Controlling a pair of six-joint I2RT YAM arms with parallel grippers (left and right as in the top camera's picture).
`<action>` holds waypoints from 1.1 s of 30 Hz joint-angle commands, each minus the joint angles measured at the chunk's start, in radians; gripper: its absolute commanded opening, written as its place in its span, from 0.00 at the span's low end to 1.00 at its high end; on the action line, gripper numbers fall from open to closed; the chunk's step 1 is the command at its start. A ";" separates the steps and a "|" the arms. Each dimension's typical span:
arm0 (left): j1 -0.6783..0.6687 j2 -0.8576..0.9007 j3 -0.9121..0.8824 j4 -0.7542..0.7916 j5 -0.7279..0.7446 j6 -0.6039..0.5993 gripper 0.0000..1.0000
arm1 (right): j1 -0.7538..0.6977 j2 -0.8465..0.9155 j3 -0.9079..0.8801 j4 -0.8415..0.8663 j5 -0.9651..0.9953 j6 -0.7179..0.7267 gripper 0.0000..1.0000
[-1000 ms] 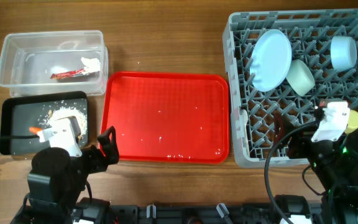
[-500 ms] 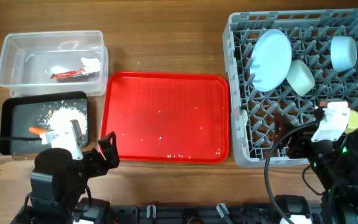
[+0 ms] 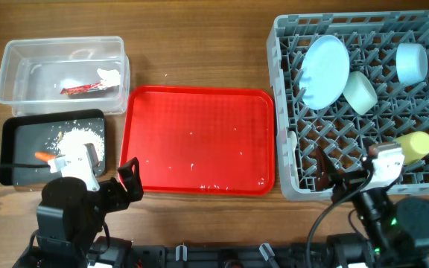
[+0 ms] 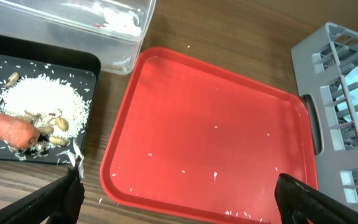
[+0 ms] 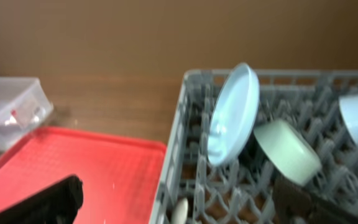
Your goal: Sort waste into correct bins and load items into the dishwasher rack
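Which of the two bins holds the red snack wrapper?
The clear tub, the rear one; the wrapper lies inside it. The black tray in front holds crumbs and an orange stick instead.

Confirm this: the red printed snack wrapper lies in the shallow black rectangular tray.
Wrong bin. The red printed snack wrapper lies in the clear rectangular plastic tub, not the shallow black rectangular tray, as the overhead view shows.

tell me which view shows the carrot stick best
Left wrist view: the carrot stick lies large in the black tray beside the food scraps. Overhead shows only a tiny orange sliver; the right wrist view misses it.
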 commanded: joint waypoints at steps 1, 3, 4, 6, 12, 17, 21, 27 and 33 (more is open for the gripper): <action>-0.005 -0.007 -0.005 0.002 -0.017 -0.010 1.00 | 0.007 -0.132 -0.171 0.192 0.009 0.031 1.00; -0.005 -0.007 -0.005 0.002 -0.017 -0.010 1.00 | 0.006 -0.187 -0.277 0.347 0.010 0.029 1.00; -0.005 -0.007 -0.005 0.002 -0.017 -0.010 1.00 | 0.006 -0.208 -0.327 0.428 0.010 0.028 1.00; -0.005 -0.007 -0.005 0.002 -0.017 -0.010 1.00 | 0.004 -0.218 -0.402 0.539 0.014 0.021 1.00; -0.005 -0.007 -0.005 0.002 -0.017 -0.010 1.00 | -0.018 -0.219 -0.556 0.571 -0.085 -0.042 1.00; -0.005 -0.007 -0.005 0.002 -0.017 -0.010 1.00 | -0.021 -0.219 -0.584 0.582 -0.126 -0.050 1.00; -0.005 -0.007 -0.005 0.002 -0.017 -0.010 1.00 | -0.021 -0.219 -0.584 0.582 -0.127 -0.049 1.00; -0.005 -0.007 -0.005 0.002 -0.017 -0.010 1.00 | -0.021 -0.218 -0.584 0.582 -0.127 -0.049 1.00; -0.005 -0.007 -0.005 0.002 -0.017 -0.010 1.00 | -0.021 -0.218 -0.584 0.582 -0.127 -0.049 1.00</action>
